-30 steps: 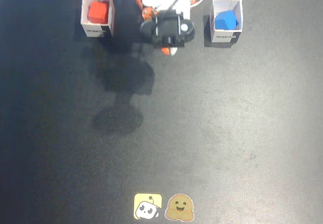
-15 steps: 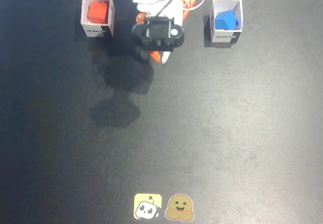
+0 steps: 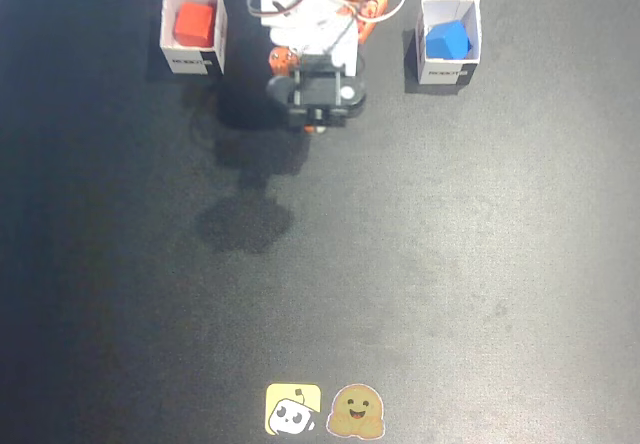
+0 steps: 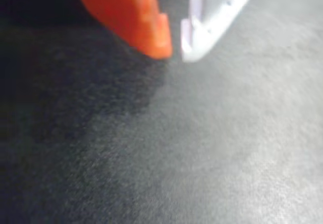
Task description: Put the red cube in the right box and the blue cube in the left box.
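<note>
The red cube sits inside a small white box near the top edge of the dark table, toward its top left corner in the fixed view. The blue cube sits inside the other white box, also near the top edge but more to the right. Each box is open on top and has a black label on the side that faces the bottom edge of the table. The two boxes are well apart, and the robot arm stands between them at the top edge. The arm is white and orange with a black part at its front end, and it is folded in close to its base. In the wrist view the gripper comes in from the top, with one orange finger and one white finger. Their tips are almost touching, with only a thin gap, and nothing is held between them. The picture is blurry there. Below the tips is only bare table. Two small stickers, one yellow and one brown with a smiling face, lie side by side at the bottom edge of the table.
</note>
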